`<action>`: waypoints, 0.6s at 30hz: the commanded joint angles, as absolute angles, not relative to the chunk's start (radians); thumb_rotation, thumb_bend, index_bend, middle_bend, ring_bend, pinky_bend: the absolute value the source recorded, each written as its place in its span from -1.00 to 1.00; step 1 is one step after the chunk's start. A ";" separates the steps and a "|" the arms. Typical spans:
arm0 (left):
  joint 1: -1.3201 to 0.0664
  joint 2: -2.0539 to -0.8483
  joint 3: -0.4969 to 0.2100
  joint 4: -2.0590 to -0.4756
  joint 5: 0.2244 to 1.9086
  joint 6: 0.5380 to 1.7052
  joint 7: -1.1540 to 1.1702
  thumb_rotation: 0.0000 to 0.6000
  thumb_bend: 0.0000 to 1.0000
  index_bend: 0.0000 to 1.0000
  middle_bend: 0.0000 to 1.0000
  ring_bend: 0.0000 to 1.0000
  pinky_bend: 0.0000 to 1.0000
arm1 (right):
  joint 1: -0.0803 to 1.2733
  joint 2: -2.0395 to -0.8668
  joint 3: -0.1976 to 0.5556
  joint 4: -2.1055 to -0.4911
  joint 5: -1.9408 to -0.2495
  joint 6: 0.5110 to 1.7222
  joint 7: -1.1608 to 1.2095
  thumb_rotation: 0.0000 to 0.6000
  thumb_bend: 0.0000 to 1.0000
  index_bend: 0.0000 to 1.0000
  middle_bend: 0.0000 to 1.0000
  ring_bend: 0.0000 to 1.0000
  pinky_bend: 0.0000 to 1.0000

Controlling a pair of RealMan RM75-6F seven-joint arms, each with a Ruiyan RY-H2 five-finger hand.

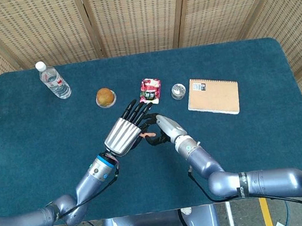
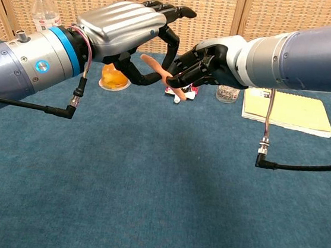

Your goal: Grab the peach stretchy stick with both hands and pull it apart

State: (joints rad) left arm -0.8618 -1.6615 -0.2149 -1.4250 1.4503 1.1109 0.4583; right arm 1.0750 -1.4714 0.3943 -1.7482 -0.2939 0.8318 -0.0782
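Your left robot hand (image 2: 126, 27) and right robot hand (image 2: 205, 60) meet above the middle of the blue surface (image 1: 36, 135), both raised off it, with the two forearms coming in from the lower left and lower right. The peach stretchy stick (image 2: 159, 70) is in the air between them: the right robot hand grips it near its middle, while the left robot hand curls its fingers (image 2: 164, 34) around the upper left end, though you cannot tell if they press it. Its long axis runs left to right and slopes down toward the right robot hand.
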 commanded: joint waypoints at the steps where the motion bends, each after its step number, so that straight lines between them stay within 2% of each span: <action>1: -0.864 -1.663 -0.216 -1.424 1.448 1.110 0.461 1.00 -0.06 0.28 -1.00 -1.00 -1.00 | 1.075 -1.469 0.393 -1.749 -0.295 0.831 -0.077 1.00 0.26 0.32 -0.53 -1.00 -0.93; 10: -0.866 -1.664 -0.218 -1.419 1.444 1.119 0.477 1.00 0.04 0.46 -1.00 -1.00 -1.00 | 1.070 -1.458 0.391 -1.753 -0.300 0.829 -0.067 1.00 0.26 0.32 -0.53 -1.00 -0.93; 18: -0.864 -1.655 -0.225 -1.430 1.437 1.129 0.466 1.00 0.05 0.54 -1.00 -1.00 -1.00 | 1.063 -1.449 0.384 -1.750 -0.305 0.828 -0.060 1.00 0.26 0.33 -0.52 -1.00 -0.93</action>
